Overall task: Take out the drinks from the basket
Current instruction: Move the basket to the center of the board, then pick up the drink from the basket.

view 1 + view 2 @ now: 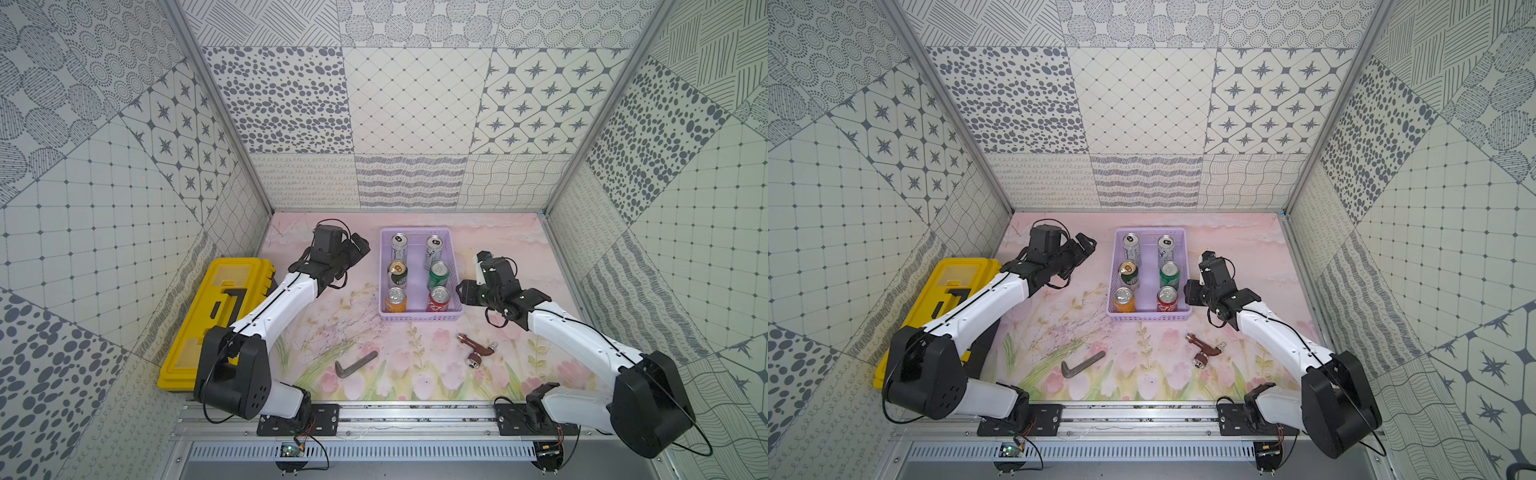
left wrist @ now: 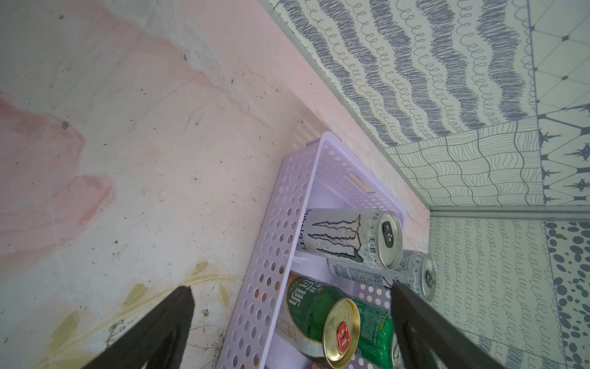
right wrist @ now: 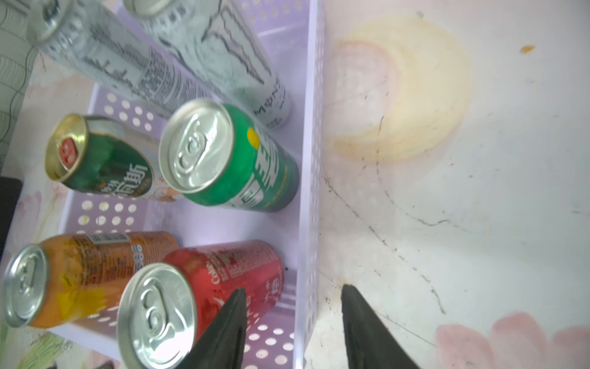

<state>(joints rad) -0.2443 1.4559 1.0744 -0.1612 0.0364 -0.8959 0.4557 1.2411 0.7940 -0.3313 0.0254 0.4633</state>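
**Drinks.** We count six cans, all upright inside the lavender basket.
**Right fingers.** Partly apart and empty. The basket's wall lines up with their gap, and the red can is just beside the inner finger.
**Left fingers.** Wide apart and empty, with the gold-topped can ahead of them.
**Risk, as we judge it.** Closing here would pinch the wall, drag the basket and topple cans.
**Condition.** Lids are sealed with tabs flat. The two tall silver-white cans are furthest from the right fingers.

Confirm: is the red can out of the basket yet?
No, in a top view the red can stands inside the basket, at its near end beside the orange can.
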